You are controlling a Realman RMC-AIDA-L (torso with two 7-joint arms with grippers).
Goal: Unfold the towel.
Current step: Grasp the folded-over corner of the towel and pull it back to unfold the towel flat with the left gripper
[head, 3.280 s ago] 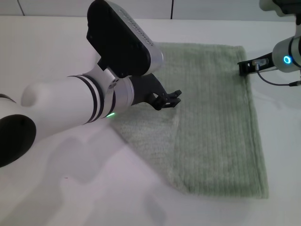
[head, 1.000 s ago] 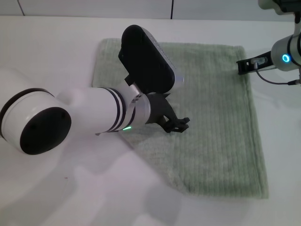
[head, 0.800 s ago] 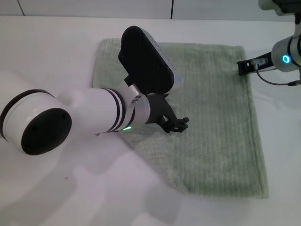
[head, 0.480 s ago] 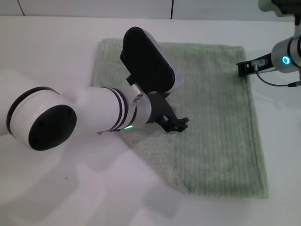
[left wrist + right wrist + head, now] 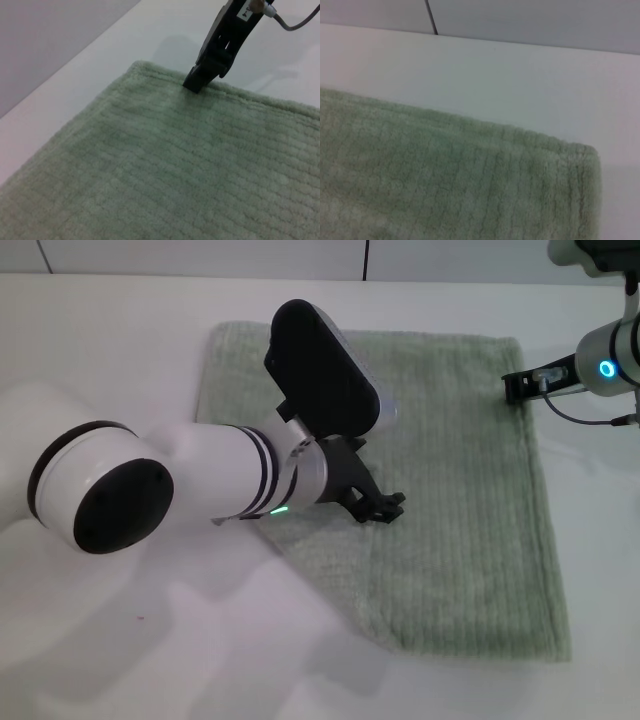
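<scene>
The towel lies on the white table with its near left corner folded over, its long axis running away from the robot and its ribbed stripes along the same direction. The left gripper hovers over the middle of the towel; its fingers are apart, holding nothing. The left wrist view shows clearly that the right gripper is closed on the far right hem of the towel.
</scene>
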